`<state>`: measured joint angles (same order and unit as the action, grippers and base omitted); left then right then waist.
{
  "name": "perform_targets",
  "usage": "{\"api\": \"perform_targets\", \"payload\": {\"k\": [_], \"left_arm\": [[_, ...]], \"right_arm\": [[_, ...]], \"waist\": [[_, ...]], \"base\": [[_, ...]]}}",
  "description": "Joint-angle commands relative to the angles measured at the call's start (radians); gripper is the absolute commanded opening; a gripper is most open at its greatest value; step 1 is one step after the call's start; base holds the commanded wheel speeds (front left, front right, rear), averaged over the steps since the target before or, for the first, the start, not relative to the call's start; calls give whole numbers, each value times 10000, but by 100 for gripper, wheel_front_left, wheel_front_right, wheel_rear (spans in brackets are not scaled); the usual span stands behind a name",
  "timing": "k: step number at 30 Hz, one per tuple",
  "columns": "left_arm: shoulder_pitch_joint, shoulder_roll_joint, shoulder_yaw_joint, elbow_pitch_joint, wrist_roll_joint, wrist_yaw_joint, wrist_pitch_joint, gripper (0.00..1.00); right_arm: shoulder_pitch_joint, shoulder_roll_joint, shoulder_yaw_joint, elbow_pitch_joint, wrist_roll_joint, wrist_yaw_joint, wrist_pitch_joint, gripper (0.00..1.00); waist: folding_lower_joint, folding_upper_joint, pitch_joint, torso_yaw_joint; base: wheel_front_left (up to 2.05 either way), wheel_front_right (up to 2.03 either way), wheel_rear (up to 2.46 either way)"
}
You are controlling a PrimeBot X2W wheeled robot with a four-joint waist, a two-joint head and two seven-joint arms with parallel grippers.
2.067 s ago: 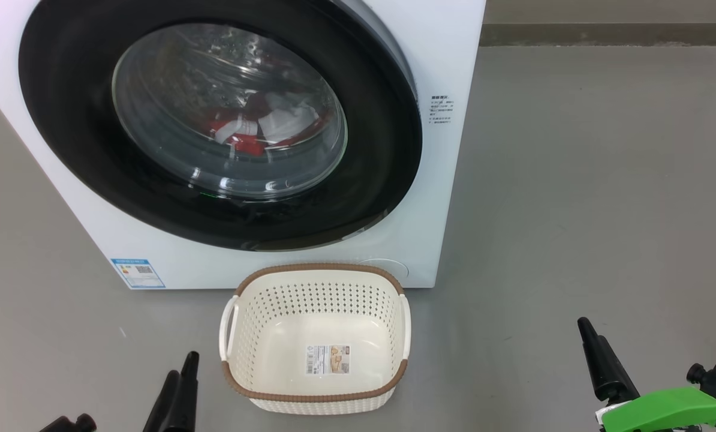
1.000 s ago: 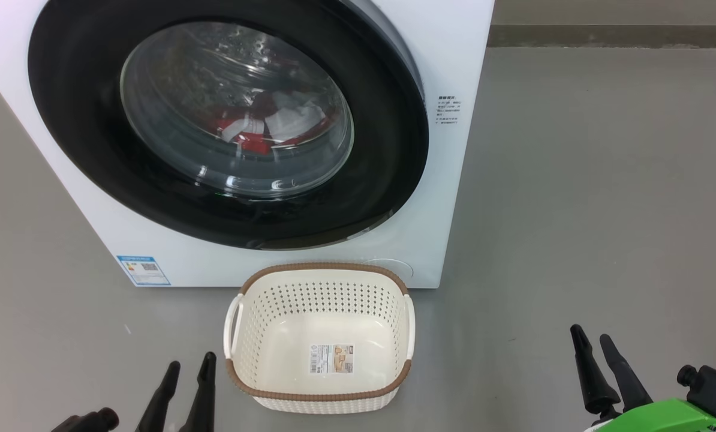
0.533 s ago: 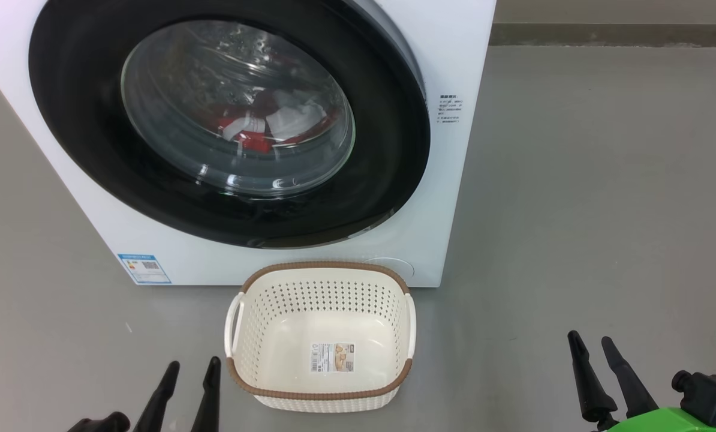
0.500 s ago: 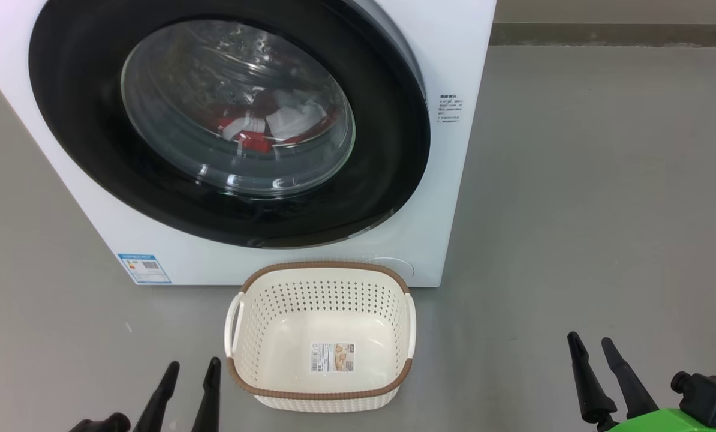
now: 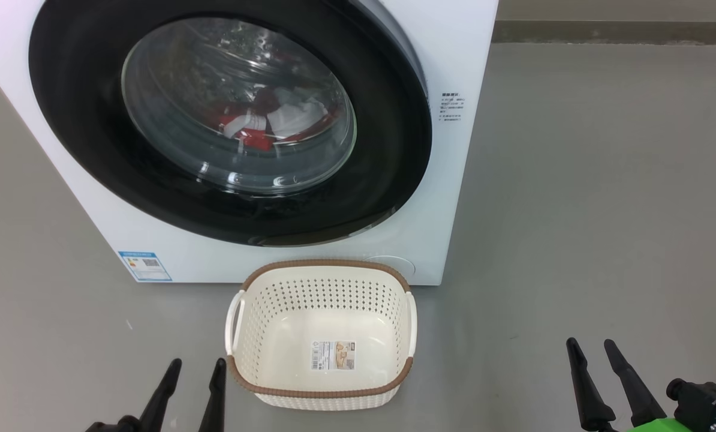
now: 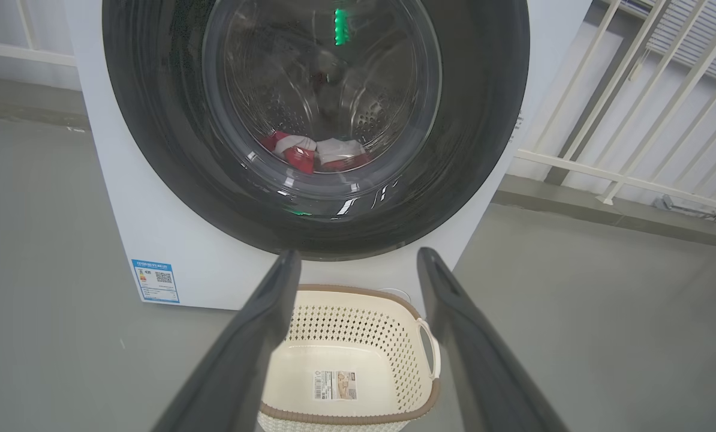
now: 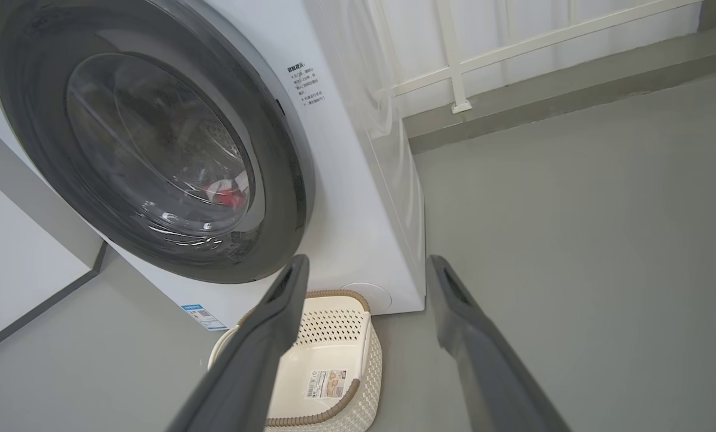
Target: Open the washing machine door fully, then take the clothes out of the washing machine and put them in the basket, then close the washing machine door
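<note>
Washing machine (image 5: 454,180) stands ahead of both grippers, its door (image 5: 388,150) closed flat against the front. An empty basket (image 5: 325,394) sits just right of the left gripper (image 5: 197,363) and well left of the right gripper (image 5: 589,343). Red-and-white clothes (image 5: 256,129) lie behind the glass. Both grippers hover low, pointing forward, fingers spread apart, holding nothing.

Smooth grey floor (image 5: 574,210) spreads all around. In the head view a darker skirting band (image 5: 616,31) runs at 1 o'clock, and a small pale fleck (image 5: 129,324) lies at 8 o'clock. In the right wrist view a white railing (image 7: 453,66) stands at 12 o'clock.
</note>
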<state>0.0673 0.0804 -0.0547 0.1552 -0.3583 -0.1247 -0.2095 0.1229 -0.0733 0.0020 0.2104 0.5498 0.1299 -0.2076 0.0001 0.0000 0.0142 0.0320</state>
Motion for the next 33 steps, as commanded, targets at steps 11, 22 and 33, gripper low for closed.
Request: {"api": "perform_targets", "payload": {"k": [11, 22, 33], "left_arm": [[-34, 212, 261, -363, 1107, -58, -432, 100], [-34, 308, 167, -224, 1297, -60, -523, 100], [-36, 339, 109, -252, 1254, -60, -523, 100]], "right_arm": [[36, -102, 40, -543, -1007, 8, -452, 100], [165, -24, -102, -642, -1244, 8, -542, 100], [176, 38, -169, -710, -1202, 8, -542, 100]], "waist": [[-1, 0, 46, -8], [-1, 0, 45, 69], [-1, 0, 85, 65]], "base": [[0, 0, 0], [0, 0, 0], [0, 0, 0]]}}
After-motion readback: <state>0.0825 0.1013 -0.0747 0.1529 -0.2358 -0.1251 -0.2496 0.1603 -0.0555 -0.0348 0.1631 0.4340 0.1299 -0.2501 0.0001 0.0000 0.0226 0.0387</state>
